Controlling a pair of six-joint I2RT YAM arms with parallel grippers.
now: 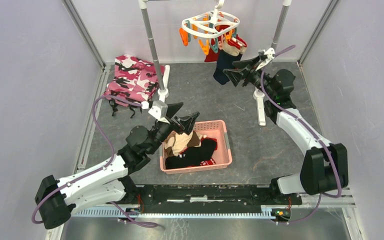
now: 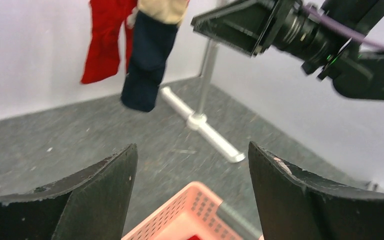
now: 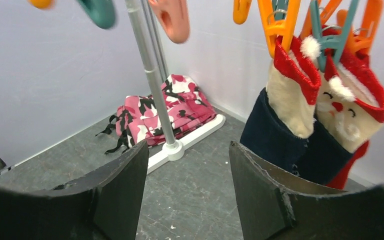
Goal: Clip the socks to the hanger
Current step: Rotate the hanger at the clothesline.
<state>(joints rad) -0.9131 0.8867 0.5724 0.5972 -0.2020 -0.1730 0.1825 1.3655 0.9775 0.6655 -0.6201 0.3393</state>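
Grey speckled table (image 1: 260,150) under both pincers. Grey metal rack poles (image 1: 151,45) at the far side: one upright straight ahead of the right pincer (image 1: 230,67), the other off to its right. Folded pink camouflage cloth (image 1: 132,80) on the table, far ahead of the right pincer, beside the white foot of that first pole, and well to the far left of the left pincer (image 1: 190,109). Rectangular pink plastic basket with perforated walls (image 1: 226,142) directly below the left pincer, reaching a little ahead of its fingertips. White oval plastic hanger (image 1: 205,34) with orange and teal clips, hung on the rack, above the right pincer and slightly in front of it.

Socks (image 3: 285,100) in two places. Two with cream Santa faces, red cuffs and navy feet, plus a red one, clipped on the hanger, just beside the right-hand finger in the right wrist view; touching or not, impossible to tell. Beige, black and red ones heaped in the basket, under the left pincer.

Left pincer: jaws wide apart, nothing between them. Right pincer: jaws apart too, holding nothing.
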